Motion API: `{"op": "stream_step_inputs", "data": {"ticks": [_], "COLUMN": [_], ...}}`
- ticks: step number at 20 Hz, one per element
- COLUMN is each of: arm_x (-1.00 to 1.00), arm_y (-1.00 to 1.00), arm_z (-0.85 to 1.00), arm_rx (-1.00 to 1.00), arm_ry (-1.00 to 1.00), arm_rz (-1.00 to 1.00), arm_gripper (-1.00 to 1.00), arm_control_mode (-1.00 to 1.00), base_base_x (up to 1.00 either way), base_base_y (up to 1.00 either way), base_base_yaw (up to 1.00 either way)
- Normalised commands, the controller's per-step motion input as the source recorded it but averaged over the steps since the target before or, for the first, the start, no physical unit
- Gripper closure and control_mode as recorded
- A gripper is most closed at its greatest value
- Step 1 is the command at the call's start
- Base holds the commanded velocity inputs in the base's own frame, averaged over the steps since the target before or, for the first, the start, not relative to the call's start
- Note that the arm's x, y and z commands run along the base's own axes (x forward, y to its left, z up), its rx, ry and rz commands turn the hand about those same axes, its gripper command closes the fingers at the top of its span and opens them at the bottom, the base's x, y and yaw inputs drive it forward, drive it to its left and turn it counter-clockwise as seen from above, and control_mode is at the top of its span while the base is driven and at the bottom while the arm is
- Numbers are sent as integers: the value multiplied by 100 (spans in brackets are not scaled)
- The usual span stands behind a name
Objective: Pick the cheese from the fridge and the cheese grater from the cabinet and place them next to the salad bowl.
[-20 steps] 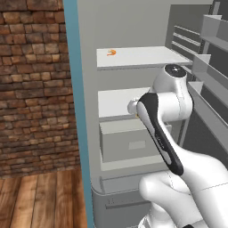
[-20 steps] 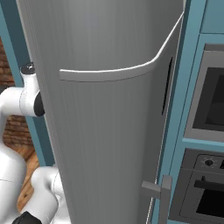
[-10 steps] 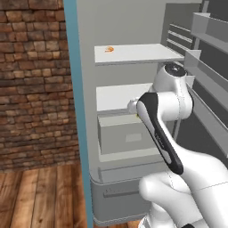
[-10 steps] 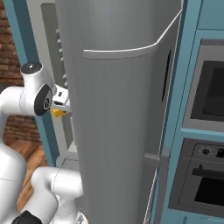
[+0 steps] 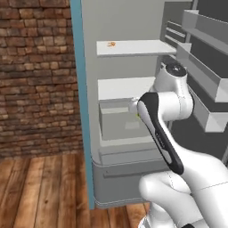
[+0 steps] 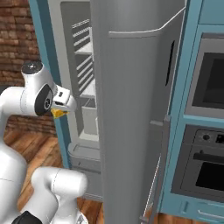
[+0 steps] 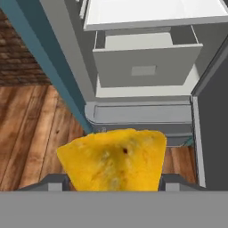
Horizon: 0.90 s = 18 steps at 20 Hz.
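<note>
With the cheese [image 7: 113, 159] pinched between the gripper [image 7: 111, 182] fingers and carried just outside the open fridge [image 5: 129, 116], the step in hand reads as the carry-away toward the salad bowl. The wedge also shows as a yellow corner under the wrist in the right base view [image 6: 58, 113]. To do this well, I would keep the grip pressure steady, since the wedge is small and bulges above the jaws, and swing the arm wide of the open fridge door [image 6: 131, 109], which stands close on the robot's right. The wrist should stay level so the wedge does not slip out. Counts: one cheese wedge, held; one small orange item [image 5: 111, 44] left on the top shelf [image 5: 138, 47]; one grey drawer [image 7: 144, 67], partly pulled out; two white shelves visible in the left base view; one oven [image 6: 205, 135] column beside the fridge.
</note>
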Motion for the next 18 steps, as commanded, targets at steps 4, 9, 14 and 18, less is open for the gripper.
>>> {"op": "stream_step_inputs", "data": {"ticks": [4,9,14,18], "arm_x": [0,0,0,0], "arm_y": [0,0,0,0], "arm_z": [0,0,0,0], "arm_rx": [0,0,0,0], "arm_ry": [0,0,0,0], "arm_rz": [0,0,0,0], "arm_gripper": [100,100,100,100], "arm_control_mode": [100,100,100,100], "base_base_x": [-44,-25,-14,-10], "base_base_y": [15,17,7,1], "base_base_yaw": [47,88,100,100]}}
